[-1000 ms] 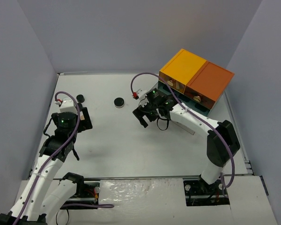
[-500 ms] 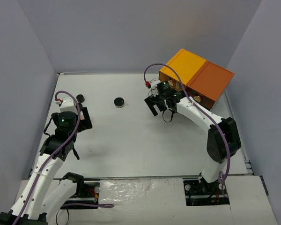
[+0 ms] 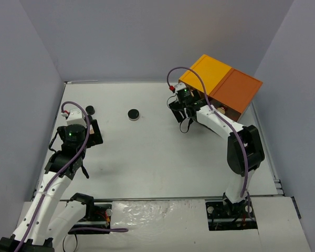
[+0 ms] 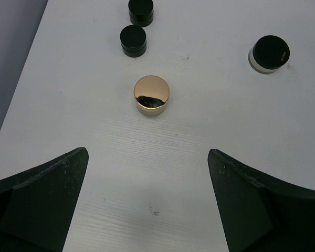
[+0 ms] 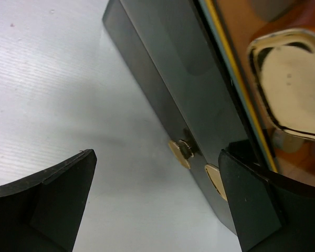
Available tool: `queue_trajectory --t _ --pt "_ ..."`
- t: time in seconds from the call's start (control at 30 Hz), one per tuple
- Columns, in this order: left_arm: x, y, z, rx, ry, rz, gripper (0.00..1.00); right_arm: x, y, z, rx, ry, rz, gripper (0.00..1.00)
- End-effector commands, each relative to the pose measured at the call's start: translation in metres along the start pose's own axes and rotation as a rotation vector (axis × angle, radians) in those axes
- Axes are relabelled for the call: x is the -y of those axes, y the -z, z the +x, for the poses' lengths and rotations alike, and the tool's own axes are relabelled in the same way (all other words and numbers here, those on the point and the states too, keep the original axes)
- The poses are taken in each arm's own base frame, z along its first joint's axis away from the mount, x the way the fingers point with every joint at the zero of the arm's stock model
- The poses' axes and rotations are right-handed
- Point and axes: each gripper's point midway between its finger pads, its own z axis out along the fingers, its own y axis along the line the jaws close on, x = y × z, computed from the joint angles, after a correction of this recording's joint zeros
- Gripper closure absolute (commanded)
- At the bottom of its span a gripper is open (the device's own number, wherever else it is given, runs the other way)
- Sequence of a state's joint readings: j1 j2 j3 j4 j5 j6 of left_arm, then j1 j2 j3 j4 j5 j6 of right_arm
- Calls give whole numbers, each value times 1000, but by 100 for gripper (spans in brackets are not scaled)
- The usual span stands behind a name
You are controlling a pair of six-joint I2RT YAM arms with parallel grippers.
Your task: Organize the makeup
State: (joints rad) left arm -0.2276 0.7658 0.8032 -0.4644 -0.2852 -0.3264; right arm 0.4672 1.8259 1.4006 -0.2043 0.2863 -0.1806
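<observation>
Since the compact (image 4: 151,95) and jars (image 4: 133,41) sit on the table (image 4: 199,131) just ahead of the left gripper (image 4: 147,157), jaws wide apart, they look light, rigid and slick: pinch across the round sides. The right gripper (image 5: 157,157), equally spread, faces the knob (image 5: 181,152) on the box (image 5: 163,79).

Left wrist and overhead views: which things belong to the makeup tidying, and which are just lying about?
Makeup: gold compact; black jar; second black jar beyond it; black-lidded pale jar.
Not makeup: orange-topped drawer box, probably storage; table.
</observation>
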Motion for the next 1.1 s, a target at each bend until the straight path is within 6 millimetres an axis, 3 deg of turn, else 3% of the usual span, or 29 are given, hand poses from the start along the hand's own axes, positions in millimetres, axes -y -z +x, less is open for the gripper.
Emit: queue_trajectory --t 0.0,0.13,0.27,0.53,0.7,0.83,1.07 --pt "3 2 -23 68 37 10 3 35 9 -17 64 -47 164 0" --pt "2 2 -23 69 40 9 3 30 17 -21 89 -39 129 0" --pt "2 2 -23 71 42 9 3 11 32 -27 140 -11 44 0" --pt "4 2 -24 70 49 22 3 -37 32 3 107 87 -78 0" --pt "3 2 -24 71 48 20 3 -52 21 25 76 119 -99 0" --pt "4 3 -24 73 49 24 3 -44 8 37 34 116 -57 0" --pt "3 4 -23 71 48 25 3 -20 -8 39 -6 131 64 0"
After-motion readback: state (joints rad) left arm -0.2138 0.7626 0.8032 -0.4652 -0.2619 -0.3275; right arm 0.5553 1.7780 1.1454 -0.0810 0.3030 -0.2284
